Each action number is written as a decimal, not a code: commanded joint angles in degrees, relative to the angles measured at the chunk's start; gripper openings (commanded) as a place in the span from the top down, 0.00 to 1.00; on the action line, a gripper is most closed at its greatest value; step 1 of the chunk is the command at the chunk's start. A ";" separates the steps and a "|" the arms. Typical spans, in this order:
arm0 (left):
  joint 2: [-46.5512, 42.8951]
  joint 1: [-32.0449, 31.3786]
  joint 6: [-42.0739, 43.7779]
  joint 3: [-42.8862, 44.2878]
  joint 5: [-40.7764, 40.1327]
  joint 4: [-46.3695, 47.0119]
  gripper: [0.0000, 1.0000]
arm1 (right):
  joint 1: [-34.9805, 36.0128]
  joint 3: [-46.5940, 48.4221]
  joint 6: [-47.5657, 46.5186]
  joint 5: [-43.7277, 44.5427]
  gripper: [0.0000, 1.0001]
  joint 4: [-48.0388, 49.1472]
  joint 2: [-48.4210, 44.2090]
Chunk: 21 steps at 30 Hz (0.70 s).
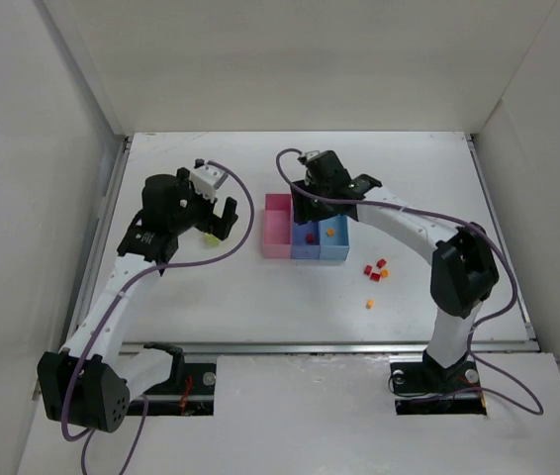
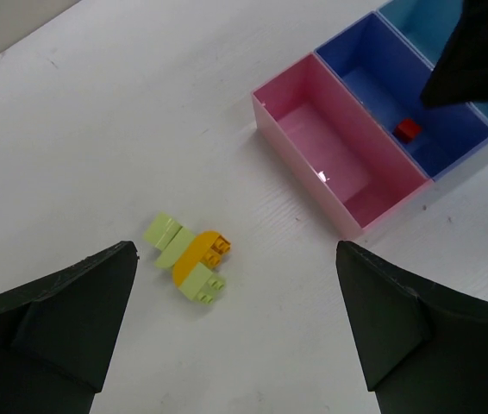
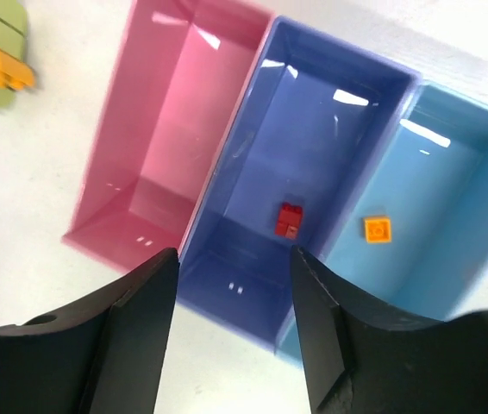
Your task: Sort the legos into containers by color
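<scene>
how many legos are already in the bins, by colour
red lego: 1, in the blue-violet bin
orange lego: 1, in the light blue bin
pink bin: 0
total: 2

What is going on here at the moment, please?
Two robot arms are partway through a colour sort. The right end effector hovers open above the blue-violet plastic bin, which holds one small red plastic brick. The light blue plastic bin beside it holds one orange brick, and the pink plastic bin is empty. The left end effector hangs open over a cluster of yellow-green and orange bricks left of the bins. More red and orange bricks lie loose right of them.
</scene>
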 commanded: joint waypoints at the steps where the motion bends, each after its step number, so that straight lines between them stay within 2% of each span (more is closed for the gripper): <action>1: -0.45 -0.19 6.69 0.31 0.90 -0.05 0.00 | -2.91 1.16 3.90 -0.25 0.40 0.49 -9.68; 4: -0.45 -0.19 9.35 0.31 -4.62 -0.06 0.00 | -7.12 -1.30 4.97 -2.09 0.34 0.49 -13.66; 5: -0.45 -0.19 10.14 0.31 -7.34 -0.06 0.00 | -8.00 -1.91 6.01 -2.09 0.27 -2.39 -15.06; 8: -0.45 -0.19 13.83 -0.21 -9.20 -0.06 0.01 | -13.09 -4.19 11.53 -1.12 0.23 -7.58 -16.56; 11: -0.98 -1.50 19.00 -0.91 -11.22 -0.06 0.06 | -19.07 -12.09 15.42 -3.76 0.23 -9.53 -19.10; 14: -1.68 -1.50 25.32 -3.89 -17.98 3.71 0.06 | -20.49 -17.02 16.75 -1.31 0.25 -8.22 -23.06; 16: -1.68 -1.50 29.72 -5.74 -23.07 6.44 0.06 | -20.49 -17.04 15.88 -1.30 0.25 -8.22 -23.60; 18: -1.68 -1.50 34.55 -7.33 -23.89 6.45 0.04 | -20.49 -17.04 14.73 -1.30 0.25 -8.22 -23.60; 21: -0.29 -2.03 35.11 -8.12 -24.42 4.78 0.02 | -20.49 -15.90 14.11 -1.30 0.25 -8.22 -22.98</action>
